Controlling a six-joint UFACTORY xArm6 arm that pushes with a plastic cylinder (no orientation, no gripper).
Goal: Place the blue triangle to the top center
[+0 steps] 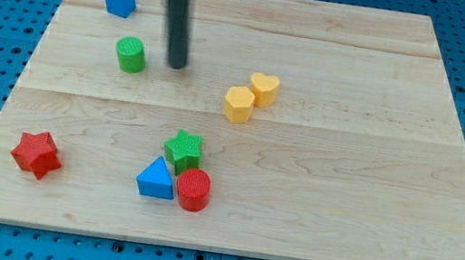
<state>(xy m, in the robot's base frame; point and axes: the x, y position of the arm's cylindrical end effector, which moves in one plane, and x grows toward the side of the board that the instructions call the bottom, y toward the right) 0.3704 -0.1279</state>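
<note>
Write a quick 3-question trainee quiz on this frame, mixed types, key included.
1. True or false: my tip touches the blue triangle.
2. Which block touches the blue triangle on the view's right? A) red star B) red cylinder C) yellow heart
3. Fill in: the block nearest my tip is the green ____.

Key:
1. False; my tip is well above it in the view, beside the green cylinder.
2. B, the red cylinder; the green star sits just above the triangle.
3. cylinder
</note>
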